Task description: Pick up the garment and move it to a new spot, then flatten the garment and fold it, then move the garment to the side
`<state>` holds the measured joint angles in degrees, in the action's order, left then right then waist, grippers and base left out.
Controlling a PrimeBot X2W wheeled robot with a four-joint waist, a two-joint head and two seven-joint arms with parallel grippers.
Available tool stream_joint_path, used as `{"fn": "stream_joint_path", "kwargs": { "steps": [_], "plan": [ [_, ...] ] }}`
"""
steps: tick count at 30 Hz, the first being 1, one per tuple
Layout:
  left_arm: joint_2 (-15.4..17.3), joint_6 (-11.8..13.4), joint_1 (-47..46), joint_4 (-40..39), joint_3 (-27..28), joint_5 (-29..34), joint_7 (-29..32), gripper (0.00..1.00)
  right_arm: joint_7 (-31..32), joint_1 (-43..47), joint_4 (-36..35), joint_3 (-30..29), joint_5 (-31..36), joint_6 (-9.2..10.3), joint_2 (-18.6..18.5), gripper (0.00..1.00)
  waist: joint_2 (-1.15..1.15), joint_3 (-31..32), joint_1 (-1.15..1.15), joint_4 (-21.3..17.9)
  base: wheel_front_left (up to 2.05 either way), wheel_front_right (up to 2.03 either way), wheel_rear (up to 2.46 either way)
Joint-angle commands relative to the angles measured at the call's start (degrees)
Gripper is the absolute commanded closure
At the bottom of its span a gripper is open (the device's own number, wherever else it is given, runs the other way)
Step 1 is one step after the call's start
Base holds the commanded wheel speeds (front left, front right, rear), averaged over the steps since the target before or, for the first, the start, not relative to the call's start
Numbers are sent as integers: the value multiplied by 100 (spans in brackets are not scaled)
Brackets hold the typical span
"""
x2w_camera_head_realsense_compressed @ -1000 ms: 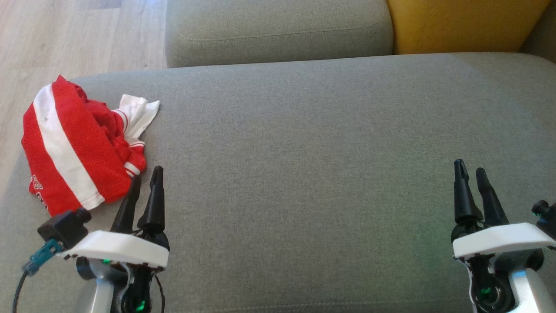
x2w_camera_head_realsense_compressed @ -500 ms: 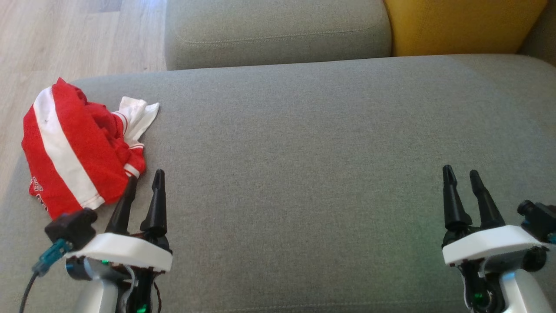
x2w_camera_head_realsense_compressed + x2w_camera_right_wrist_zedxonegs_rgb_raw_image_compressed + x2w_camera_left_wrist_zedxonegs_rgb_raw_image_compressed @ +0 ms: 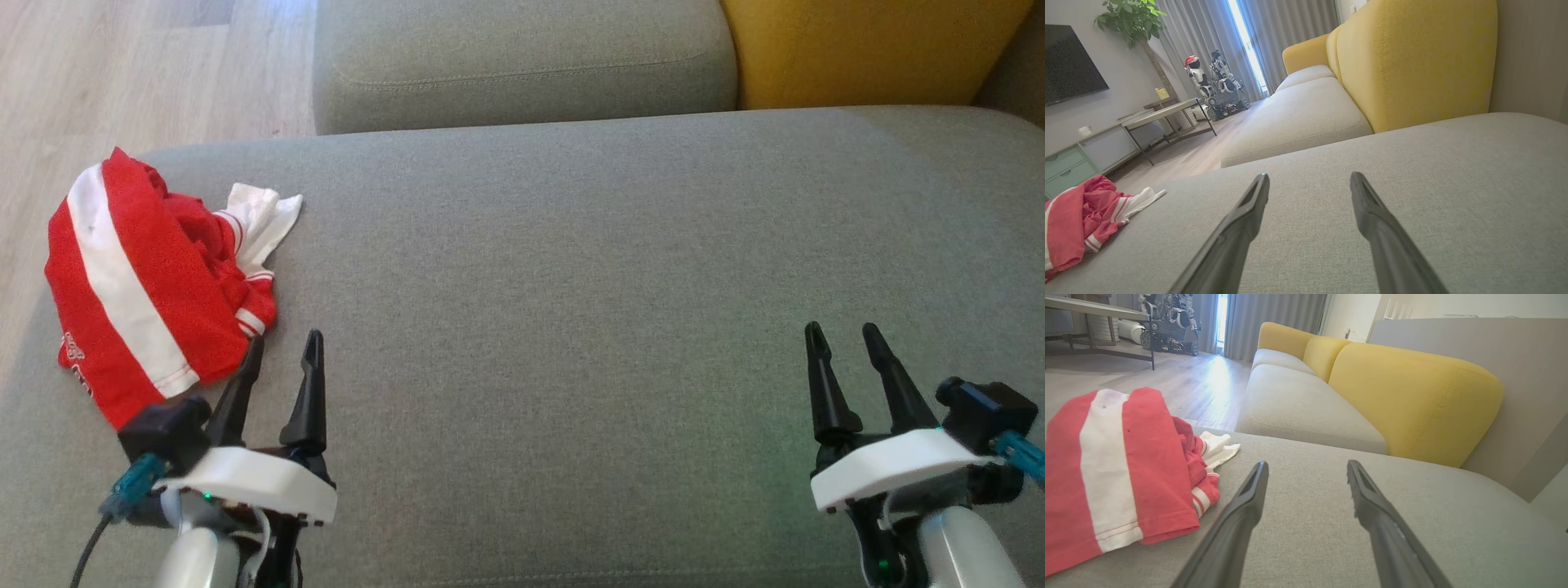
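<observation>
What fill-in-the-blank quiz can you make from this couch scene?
The crumpled garment is ___ with white stripes.
The left gripper and right gripper are not shut but ___.
The garment lies closest to the ___ gripper.
The backrest cushion beyond the grey seat is ___.
Missing words: red; open; left; yellow.

The garment [image 3: 1106,465], left of the left gripper [image 3: 1307,465], runs off the wrist view's edge; its folds hide inner layers. Its hem print [image 3: 72,347] is unreadably small.
</observation>
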<state>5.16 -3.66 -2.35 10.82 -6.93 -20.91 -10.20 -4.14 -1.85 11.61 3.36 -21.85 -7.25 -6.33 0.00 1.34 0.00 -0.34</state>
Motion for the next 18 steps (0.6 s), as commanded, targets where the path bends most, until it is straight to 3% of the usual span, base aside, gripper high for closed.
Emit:
{"fn": "stream_joint_path", "kwargs": {
  "steps": [1,18],
  "plan": [
    [108,39,-165,-167,108,179,-86,0,-80,-300,-188,128,187,-21,-106,0,0,4,0,2,0,0,0],
    [104,106,-165,143,16,1263,-372,0,-76,-265,-98,163,1311,-23,-41,0,0,49,0,10,0,0,0]
  ]
}}
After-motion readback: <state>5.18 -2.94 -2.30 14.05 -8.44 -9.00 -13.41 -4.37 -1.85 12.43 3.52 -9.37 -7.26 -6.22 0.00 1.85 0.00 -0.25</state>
